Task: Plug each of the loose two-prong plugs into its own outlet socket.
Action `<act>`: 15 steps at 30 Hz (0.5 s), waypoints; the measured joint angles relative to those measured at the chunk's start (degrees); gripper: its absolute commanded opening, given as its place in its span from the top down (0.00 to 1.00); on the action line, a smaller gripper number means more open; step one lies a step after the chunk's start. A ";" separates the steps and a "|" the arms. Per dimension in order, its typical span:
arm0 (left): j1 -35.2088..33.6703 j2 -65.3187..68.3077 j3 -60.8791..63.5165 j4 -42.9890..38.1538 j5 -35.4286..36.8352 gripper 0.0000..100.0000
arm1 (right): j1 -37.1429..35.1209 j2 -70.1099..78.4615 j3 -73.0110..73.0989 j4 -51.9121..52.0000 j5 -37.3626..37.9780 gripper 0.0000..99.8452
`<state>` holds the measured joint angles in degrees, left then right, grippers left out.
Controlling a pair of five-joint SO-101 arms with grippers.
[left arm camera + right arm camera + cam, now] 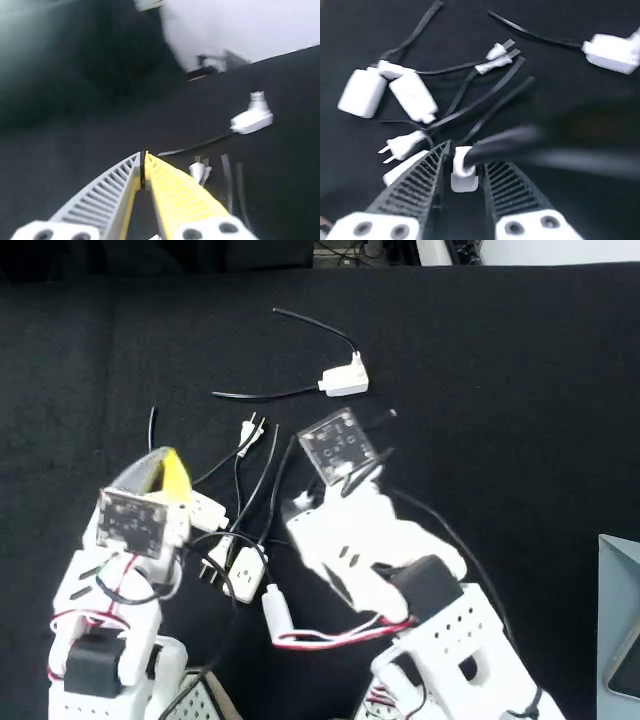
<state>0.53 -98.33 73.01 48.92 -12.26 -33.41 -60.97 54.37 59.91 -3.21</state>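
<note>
Several white plugs and blocks lay tangled with black cords (262,480) on the black bench (520,360) in the high view. The left fingers (170,475), one yellow and one grey, hung just beside that tangle, and the right arm (365,540) leaned in at its right side. A two-prong plug (250,427) lay at the tangle's far edge. A white connector (345,381) with its own cord lay apart, farther back.

From the left wrist, the left fingers were pressed together at their tips above the cloth. The two-prong plug and the white connector lay beyond them.

From the right wrist, the black right fingers (427,175) pinched a small white plug (464,176) that carried a thick black cord. It sat just beside a pronged plug (402,145), with a white block (412,97) farther off.
</note>
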 measured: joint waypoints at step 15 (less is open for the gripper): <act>-1.49 39.82 -13.19 0.00 0.26 0.83 | 11.08 0.00 11.60 -13.27 0.00 0.99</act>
<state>-0.97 -58.51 59.82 48.92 -12.00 -22.33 -60.97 65.98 46.64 -3.21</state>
